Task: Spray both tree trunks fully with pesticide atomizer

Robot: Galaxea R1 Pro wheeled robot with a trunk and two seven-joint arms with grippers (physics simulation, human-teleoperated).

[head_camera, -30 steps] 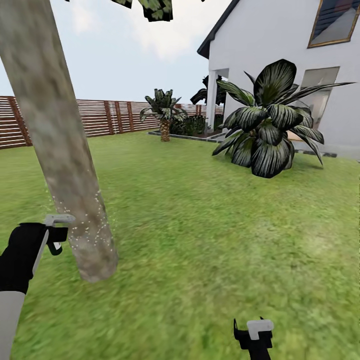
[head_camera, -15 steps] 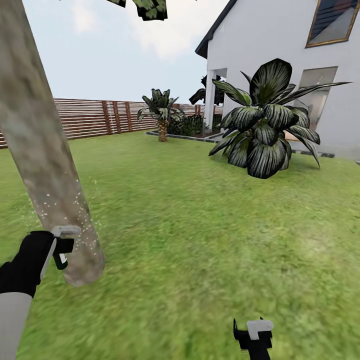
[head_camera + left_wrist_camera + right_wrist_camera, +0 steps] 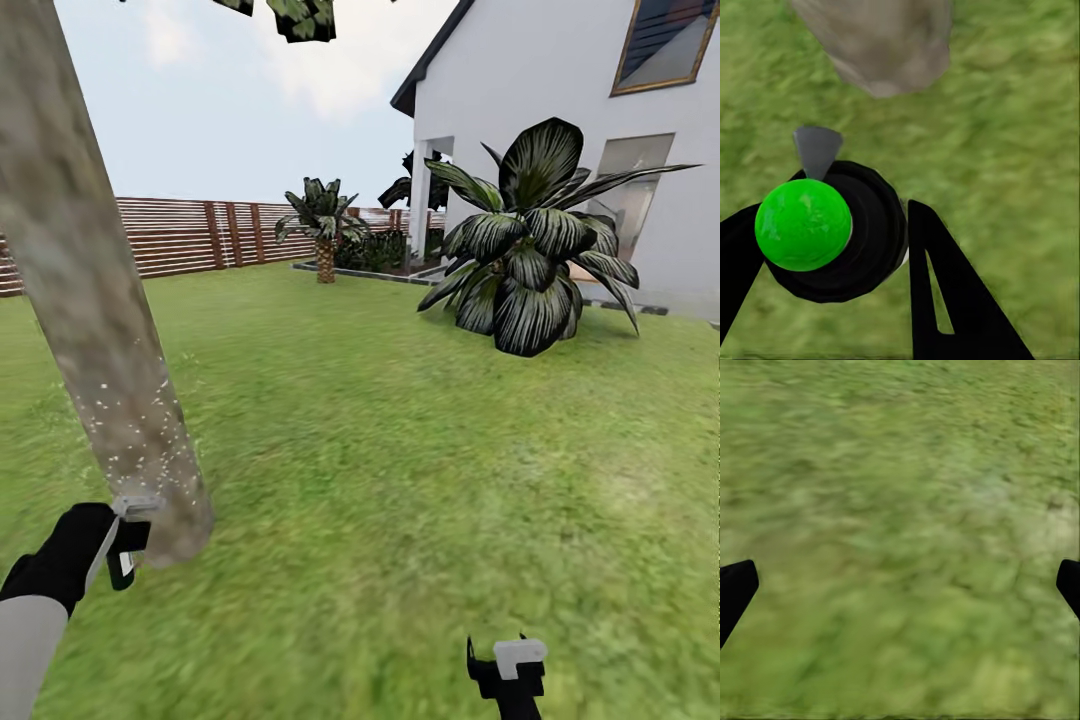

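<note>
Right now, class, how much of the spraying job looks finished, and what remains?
Done: the green-topped black atomizer is off the floor, clamped in the left pincer. In hand: white pesticide specks dot the lower mottled grey-brown tree trunk. Left: its bare upper bark and the second tree. The right pincer is empty.

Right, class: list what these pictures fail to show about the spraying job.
- Tree trunk: head view's top edge cuts off its upper part, so coverage there is unknown.
- Atomizer: left claw and its green cap hide the body.
- Trunk's far side: hidden by the trunk itself.
</note>
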